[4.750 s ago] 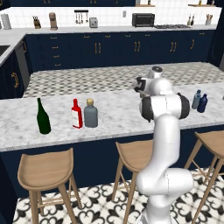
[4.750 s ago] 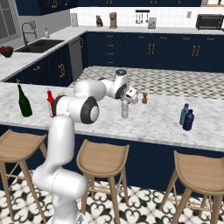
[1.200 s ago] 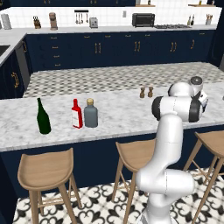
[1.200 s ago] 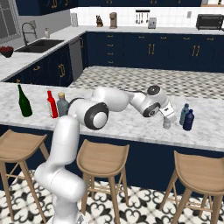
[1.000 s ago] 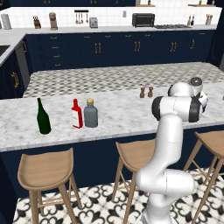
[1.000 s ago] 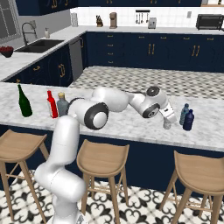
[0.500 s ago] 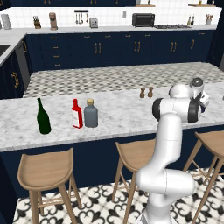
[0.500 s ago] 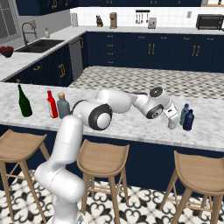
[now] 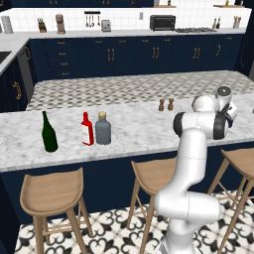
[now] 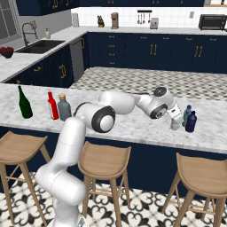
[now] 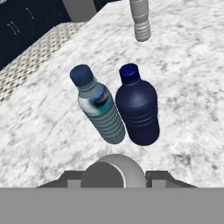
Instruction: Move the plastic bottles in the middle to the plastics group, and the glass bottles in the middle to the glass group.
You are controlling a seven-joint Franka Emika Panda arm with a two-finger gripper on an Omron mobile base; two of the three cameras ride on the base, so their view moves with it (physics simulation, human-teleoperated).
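Claw (image 10: 175, 122): pinching, probably, the slim clear-whitish plastic bottle (image 10: 174, 124).
Set-down: lower upright on marble worktop (image 10: 133, 126), near grey-blue dark-capped bottle (image 11: 100, 106) and navy bottle (image 11: 137, 106).
Release: spread only once standing.

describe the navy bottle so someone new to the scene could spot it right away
Start at the marble counter and go to its right end, where two small bottles stand near the one in the gripper. The navy bottle is the rightmost, close beside a grey-blue bottle. It alone is solid dark blue from cap to base; the grey-blue one is paler and ribbed, and the clear bottle is whitish.
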